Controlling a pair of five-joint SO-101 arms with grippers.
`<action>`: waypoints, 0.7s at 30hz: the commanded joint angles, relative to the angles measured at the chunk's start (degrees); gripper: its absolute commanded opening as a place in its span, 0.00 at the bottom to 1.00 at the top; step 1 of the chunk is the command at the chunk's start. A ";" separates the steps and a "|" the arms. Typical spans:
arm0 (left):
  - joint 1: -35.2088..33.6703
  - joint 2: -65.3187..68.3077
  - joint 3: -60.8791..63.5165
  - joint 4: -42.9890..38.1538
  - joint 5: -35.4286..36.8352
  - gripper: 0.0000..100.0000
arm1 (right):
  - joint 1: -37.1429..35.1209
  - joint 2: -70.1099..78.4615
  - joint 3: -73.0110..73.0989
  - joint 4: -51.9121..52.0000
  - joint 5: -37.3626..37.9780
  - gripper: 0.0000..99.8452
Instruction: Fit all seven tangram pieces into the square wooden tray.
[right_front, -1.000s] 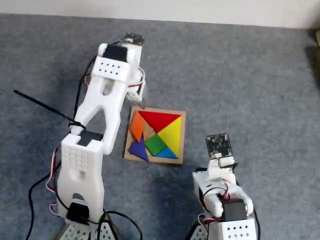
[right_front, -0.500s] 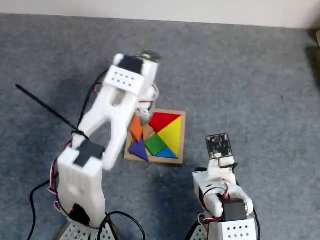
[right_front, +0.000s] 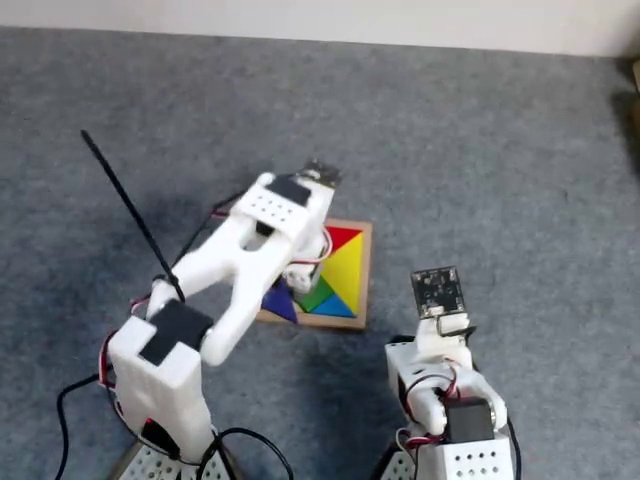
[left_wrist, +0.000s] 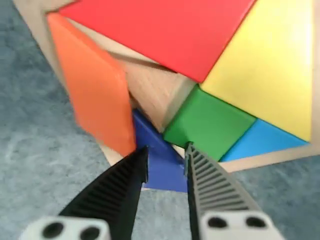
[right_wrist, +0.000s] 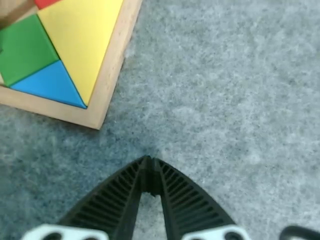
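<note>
Tangram tray (right_front: 366, 270) in the middle of the table, my left arm bent over it.
My left jaws stand slightly apart, gripping the dark blue triangle (left_wrist: 160, 162), which overhangs the tray's edge. The red triangle (left_wrist: 165, 30), yellow triangle (left_wrist: 270, 65), green square (left_wrist: 207, 122) and light blue triangle (left_wrist: 262, 142) lie flat inside. The orange piece (left_wrist: 97, 90) borders a bare wooden gap (left_wrist: 155, 95). My right jaws are closed, empty, over grey table beside the tray's corner.

We look down on the bench (right_front: 500, 120) from high overhead, tray (right_front: 367, 270) at mid-frame; our left wrist camera hangs close over that tray; the right one, low, shares its corner.
</note>
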 joint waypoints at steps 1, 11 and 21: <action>0.66 -3.30 4.70 -2.73 -2.20 0.13 | 0.66 -0.75 6.55 0.40 -0.18 0.01; -5.23 -3.65 12.53 0.26 -3.78 0.13 | 0.66 -0.75 6.55 0.40 -0.18 0.01; -5.85 -16.75 14.29 2.02 -3.78 0.13 | 0.66 -0.75 6.55 0.40 -0.18 0.01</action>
